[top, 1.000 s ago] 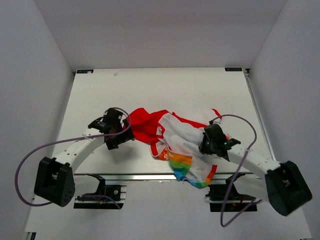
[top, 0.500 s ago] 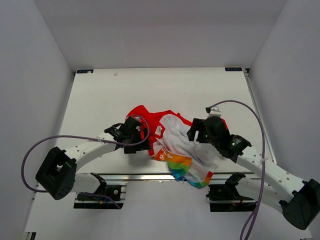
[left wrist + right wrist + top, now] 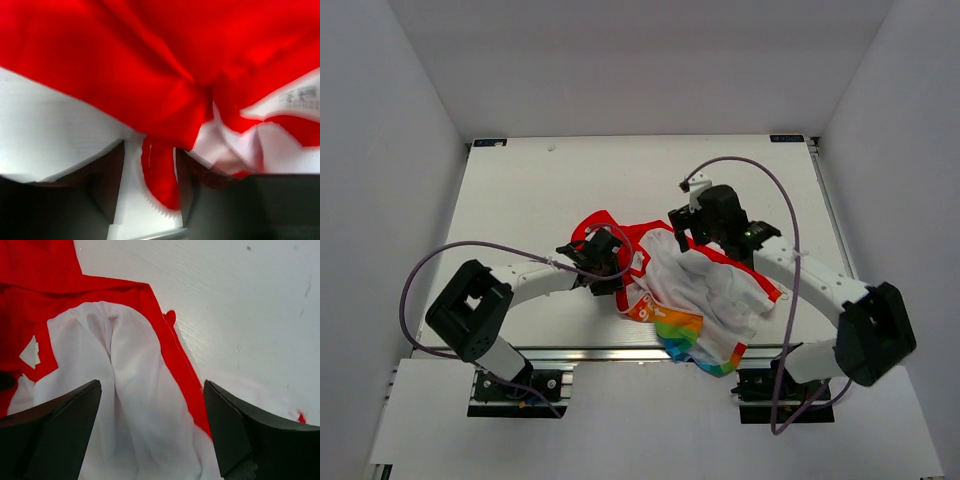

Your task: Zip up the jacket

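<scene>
Small hooded jacket, red with white lining and rainbow-striped hem (image 3: 705, 295), lies crumpled mid white desk (image 3: 620, 170), hem hanging over near edge. We see it open, lining up, zipper halves apart: nothing zipped yet. Left claw (image 3: 150, 192) spread, red toothed edge between jaws, not pinched. Right claw (image 3: 152, 440) wide open above lining. We judge all steps left: align edges, seat zipper, pull.

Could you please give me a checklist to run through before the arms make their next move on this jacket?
1. Left gripper straddles the red zipper edge: ok.
2. Left jaws clamped on that edge: not ok, gaps show.
3. Right gripper open and empty: ok.
4. Right gripper over the zipper teeth: not ok, they lie ahead of its fingers.
5. Slider located: cannot tell, no view shows it.
6. Jacket lying flat: not ok, bunched.
</scene>
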Controlling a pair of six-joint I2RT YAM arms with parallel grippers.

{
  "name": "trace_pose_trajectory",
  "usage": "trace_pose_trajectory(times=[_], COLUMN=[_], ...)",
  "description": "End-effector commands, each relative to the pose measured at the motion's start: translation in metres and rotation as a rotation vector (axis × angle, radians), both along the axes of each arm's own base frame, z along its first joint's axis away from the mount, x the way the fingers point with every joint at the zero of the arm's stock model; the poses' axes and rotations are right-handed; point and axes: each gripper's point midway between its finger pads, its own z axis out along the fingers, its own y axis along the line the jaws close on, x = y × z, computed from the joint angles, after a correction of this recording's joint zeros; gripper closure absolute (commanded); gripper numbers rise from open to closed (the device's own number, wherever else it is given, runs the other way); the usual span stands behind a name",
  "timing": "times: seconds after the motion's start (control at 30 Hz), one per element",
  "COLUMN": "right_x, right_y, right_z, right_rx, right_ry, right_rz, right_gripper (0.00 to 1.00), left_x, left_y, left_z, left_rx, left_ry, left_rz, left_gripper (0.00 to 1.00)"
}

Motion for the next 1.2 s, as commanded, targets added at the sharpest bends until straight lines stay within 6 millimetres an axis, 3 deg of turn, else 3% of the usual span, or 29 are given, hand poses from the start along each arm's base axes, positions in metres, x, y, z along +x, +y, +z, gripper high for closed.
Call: trace_pose_trajectory(times=[0.0, 0.07, 0.1, 0.13, 0.17, 0.2, 0.23, 0.27, 0.43, 0.63, 0.67, 0.7, 0.73, 0.77, 0.83, 0.87, 0.9, 0.93, 0.97, 1.0, 1.13, 1.17], right_x=[0.03, 0.042, 0.047, 0.05, 0.062, 0.066, 0.069, 0.075, 0.056, 0.049, 0.049, 0.053, 0.053, 0.057, 0.07, 0.075, 0.079, 0.086, 0.085, 0.087, 0.081, 0.074], right_y=[0.021, 0.04, 0.043, 0.044, 0.053, 0.057, 0.064, 0.071, 0.101, 0.103, 0.104, 0.106, 0.105, 0.105, 0.102, 0.1, 0.097, 0.095, 0.087, 0.082, 0.063, 0.058], right_z=[0.008, -0.002, -0.006, -0.029, -0.017, -0.021, -0.038, -0.035, -0.068, -0.107, -0.107, -0.105, -0.103, -0.098, -0.084, -0.077, -0.071, -0.052, -0.051, -0.036, -0.021, -0.029], right_rx=[-0.069, -0.089, -0.103, -0.146, -0.138, -0.144, -0.142, -0.13, -0.039, -0.018, -0.014, -0.001, 0.001, 0.008, 0.027, 0.037, 0.047, 0.081, 0.093, 0.121, 0.204, 0.207], right_ry=[-0.076, -0.037, -0.02, 0.047, 0.028, 0.039, 0.078, 0.072, 0.214, 0.326, 0.324, 0.308, 0.299, 0.28, 0.207, 0.179, 0.154, 0.107, 0.112, 0.089, 0.094, 0.12], right_rz=[0.226, 0.34, 0.362, 0.38, 0.389, 0.403, 0.422, 0.442, 0.612, 0.593, 0.587, 0.576, 0.562, 0.543, 0.46, 0.426, 0.391, 0.343, 0.31, 0.273, 0.166, 0.153], right_gripper=[0.12, 0.11, 0.11, 0.11, 0.11, 0.11, 0.11, 0.11, 0.18, 0.28, 0.32, 0.36, 0.54, 0.68, 0.94, 1.0, 1.0, 1.0, 1.0, 1.0, 1.0, 1.0], left_x=[0.012, 0.013, 0.013, 0.013, 0.013, 0.013, 0.013, 0.012, 0.012, 0.014, 0.016, 0.016, 0.015, 0.018, 0.012, 0.014, 0.012, 0.01, 0.008, 0.006, 0.009, 0.012], left_y=[0.005, 0.006, 0.006, 0.008, 0.016, 0.019, 0.023, 0.03, 0.048, 0.044, 0.04, 0.036, 0.028, 0.021, 0.011, 0.005, 0.002, 0.001, -0.003, -0.004, -0.011, -0.013], left_z=[-0.001, -0.001, 0.0, 0.0, 0.001, 0.002, 0.003, 0.004, 0.017, 0.034, 0.037, 0.039, 0.042, 0.046, 0.044, 0.046, 0.044, 0.04, 0.034, 0.031, 0.018, 0.017], left_rx=[0.054, 0.06, 0.06, 0.065, 0.088, 0.1, 0.113, 0.142, 0.188, 0.147, 0.131, 0.114, 0.074, 0.042, -0.011, -0.039, -0.051, -0.056, -0.064, -0.063, -0.053, -0.052], left_ry=[-0.034, -0.036, -0.039, -0.039, -0.043, -0.05, -0.053, -0.057, -0.091, -0.127, -0.142, -0.15, -0.149, -0.175, -0.164, -0.179, -0.173, -0.161, -0.142, -0.131, -0.1, -0.104], left_rz=[0.054, 0.06, 0.068, 0.081, 0.113, 0.127, 0.14, 0.159, 0.218, 0.2, 0.172, 0.15, 0.119, 0.087, 0.032, 0.013, -0.001, -0.01, -0.025, -0.031, -0.039, -0.038], left_gripper=[0.6, 0.74, 0.91, 1.0, 1.0, 1.0, 1.0, 1.0, 1.0, 1.0, 0.99, 0.91, 0.82, 0.67, 0.52, 0.47, 0.4, 0.38, 0.38, 0.38, 0.37, 0.36])
